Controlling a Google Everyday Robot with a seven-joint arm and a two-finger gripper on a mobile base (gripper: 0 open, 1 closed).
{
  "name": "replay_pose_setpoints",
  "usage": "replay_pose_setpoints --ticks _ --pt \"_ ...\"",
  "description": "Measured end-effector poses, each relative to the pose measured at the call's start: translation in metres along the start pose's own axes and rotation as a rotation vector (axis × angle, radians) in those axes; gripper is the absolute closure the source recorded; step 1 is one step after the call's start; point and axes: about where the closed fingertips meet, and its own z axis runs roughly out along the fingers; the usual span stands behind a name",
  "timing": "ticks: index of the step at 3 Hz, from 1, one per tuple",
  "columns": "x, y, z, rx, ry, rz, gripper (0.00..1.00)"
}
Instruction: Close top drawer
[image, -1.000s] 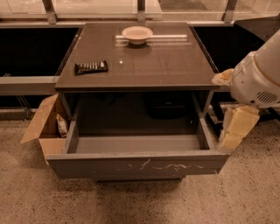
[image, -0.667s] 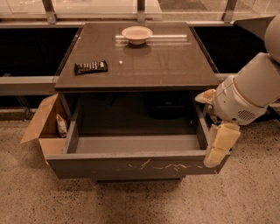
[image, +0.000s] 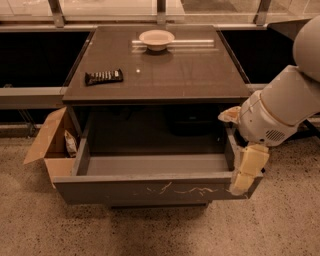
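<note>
The top drawer (image: 150, 189) is pulled far out of the cabinet. It is wide, shallow and dark grey, with pale squiggly scratches on its flat front, and a black object lies at the back right inside it. My gripper (image: 243, 180) hangs down from the white arm (image: 280, 112) on the right. It is at the drawer's right front corner, overlapping the right end of the front panel. I cannot tell whether it touches the drawer.
A white bowl (image: 156, 39) and a dark flat packet (image: 103, 76) lie on the cabinet's top (image: 200, 75). An open cardboard box (image: 47, 145) with a packet inside stands on the floor against the drawer's left side. Speckled floor lies in front.
My arm has swung left and down, bringing the gripper from beside the cabinet's right side to the drawer's right front corner. The drawer has not moved.
</note>
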Motion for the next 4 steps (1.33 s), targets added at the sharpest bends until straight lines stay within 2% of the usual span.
replay_pose_setpoints --ticks 1,2,3,4 --pt "-0.013 0.021 0.033 -0.055 0.018 -0.078 0.0" --pt "-0.019 0.054 0.075 -0.134 0.039 -0.126 0.0" --pt "-0.015 0.082 0.108 -0.192 0.036 -0.114 0.16" --pt "-0.002 0.095 0.13 -0.204 0.011 -0.075 0.39"
